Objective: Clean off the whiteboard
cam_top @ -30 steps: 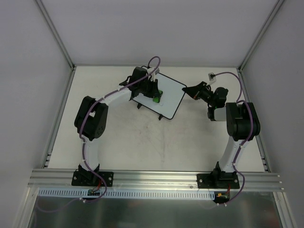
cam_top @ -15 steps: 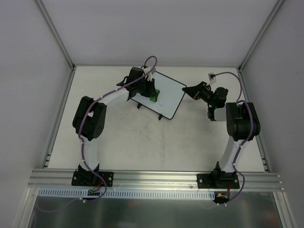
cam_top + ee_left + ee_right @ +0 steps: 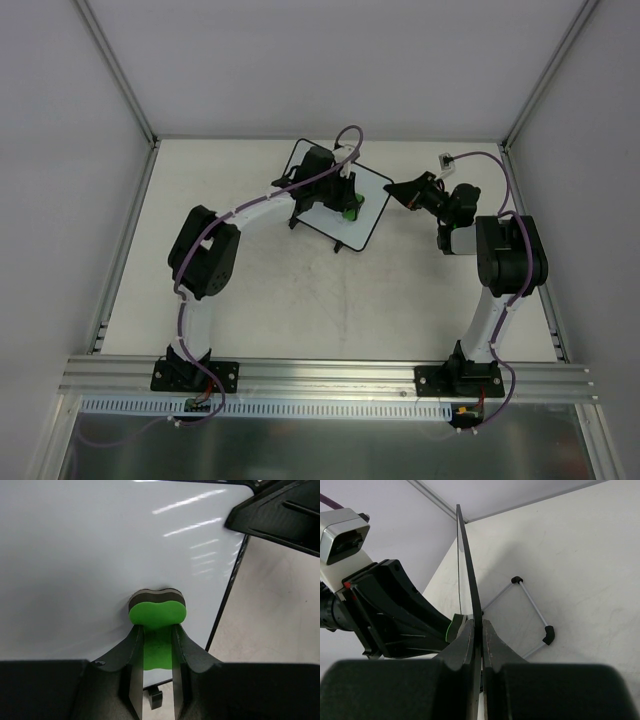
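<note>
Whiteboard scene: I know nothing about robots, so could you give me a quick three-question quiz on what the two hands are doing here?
1. True or false: the left hand is shut on a green eraser that sits against the whiteboard.
2. What does the right hand grip? A) the whiteboard's edge B) a marker C) nothing
3. Fill in: in the left wrist view, the board around the eraser shows ___ scribble.

Key: 1 true; 2 A; 3 no.
</note>
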Tool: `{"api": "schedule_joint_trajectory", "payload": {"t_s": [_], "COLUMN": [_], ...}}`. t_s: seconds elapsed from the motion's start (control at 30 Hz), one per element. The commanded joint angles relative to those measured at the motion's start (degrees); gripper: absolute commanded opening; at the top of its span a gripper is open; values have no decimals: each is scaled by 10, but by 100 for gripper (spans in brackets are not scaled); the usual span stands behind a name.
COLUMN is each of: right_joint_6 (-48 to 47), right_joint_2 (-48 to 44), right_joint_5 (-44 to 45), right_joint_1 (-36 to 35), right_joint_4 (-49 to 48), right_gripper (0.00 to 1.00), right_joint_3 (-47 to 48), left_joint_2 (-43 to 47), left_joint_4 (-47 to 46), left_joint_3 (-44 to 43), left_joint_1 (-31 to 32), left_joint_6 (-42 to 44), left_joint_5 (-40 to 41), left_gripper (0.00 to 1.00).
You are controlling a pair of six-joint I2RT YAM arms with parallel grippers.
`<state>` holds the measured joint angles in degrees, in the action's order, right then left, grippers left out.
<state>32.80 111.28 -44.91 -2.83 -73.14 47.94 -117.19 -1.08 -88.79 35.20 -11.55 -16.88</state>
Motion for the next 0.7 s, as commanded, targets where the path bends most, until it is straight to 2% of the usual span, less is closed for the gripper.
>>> {"api": "schedule_joint_trajectory", "payload": {"t_s": [0.0,0.47,0.67], "right_joint_6": [-16,-16,-15], "right_joint_2": [-26,-25,-25], "right_joint_5": [-45,-45,-45], "right_joint_1": [-19,-20,-20], "right_joint_4": [-147,-147,-147], "right_gripper": [0,0,0], "right_joint_3": [0,0,-1], "left_joint_2": [-49,-16,8], "left_joint_4": [-4,-53,-61], "left_joint_3": [-5,52,92], "left_joint_1": [16,28,-28], "left_joint_6": [-14,-33,-37], "left_joint_5": [13,-7,-23], "left_gripper": [0,0,0]}}
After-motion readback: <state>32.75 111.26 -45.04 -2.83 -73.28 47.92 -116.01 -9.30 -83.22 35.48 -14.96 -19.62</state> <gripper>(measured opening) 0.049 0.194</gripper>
